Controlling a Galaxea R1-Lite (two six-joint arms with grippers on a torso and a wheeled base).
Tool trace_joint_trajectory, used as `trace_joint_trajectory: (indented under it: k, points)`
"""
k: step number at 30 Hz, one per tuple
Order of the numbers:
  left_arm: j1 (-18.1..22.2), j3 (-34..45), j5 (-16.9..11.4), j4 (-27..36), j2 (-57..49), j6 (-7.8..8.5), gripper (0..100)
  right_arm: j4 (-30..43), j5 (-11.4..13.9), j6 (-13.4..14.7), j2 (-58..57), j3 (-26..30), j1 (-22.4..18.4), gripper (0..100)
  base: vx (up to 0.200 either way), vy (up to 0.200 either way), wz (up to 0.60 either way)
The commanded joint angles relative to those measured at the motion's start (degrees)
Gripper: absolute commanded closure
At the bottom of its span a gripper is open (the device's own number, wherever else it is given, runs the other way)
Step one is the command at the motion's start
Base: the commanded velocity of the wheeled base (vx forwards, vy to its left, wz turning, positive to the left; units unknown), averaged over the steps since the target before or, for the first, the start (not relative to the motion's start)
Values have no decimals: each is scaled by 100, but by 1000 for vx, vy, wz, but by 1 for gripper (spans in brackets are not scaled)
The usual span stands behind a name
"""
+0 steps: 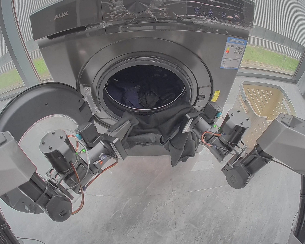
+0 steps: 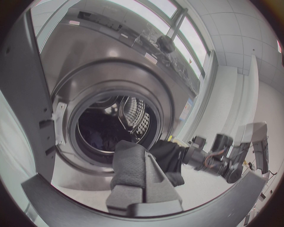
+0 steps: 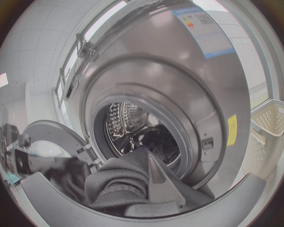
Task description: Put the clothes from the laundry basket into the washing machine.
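Left jaws and right jaws each pinch one black fabric garment, draped over the grey steel front-loading washing machine's open port rim.

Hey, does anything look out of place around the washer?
Yes. The black garment, held by the left gripper and right gripper, drapes over the drum opening's lower rim, one end dangling outside toward the floor.

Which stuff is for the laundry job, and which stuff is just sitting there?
For the job:
dark garment, held by the left tool and right tool
washing machine, its door open
clothes in the drum
laundry basket beside the machine

Just there:
blue sticker
yellow sticker
window
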Motion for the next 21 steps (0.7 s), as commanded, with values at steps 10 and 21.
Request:
trace_joint_trajectory:
  k: [10,21]
  points:
    - [51,397,-118,-49,231,47,0,-10,-21,56,-584,328,236,100,0,0,0]
    - [-20,836,-320,-41,82,293,0,34,-30,74,-654,293,227,100,0,0,0]
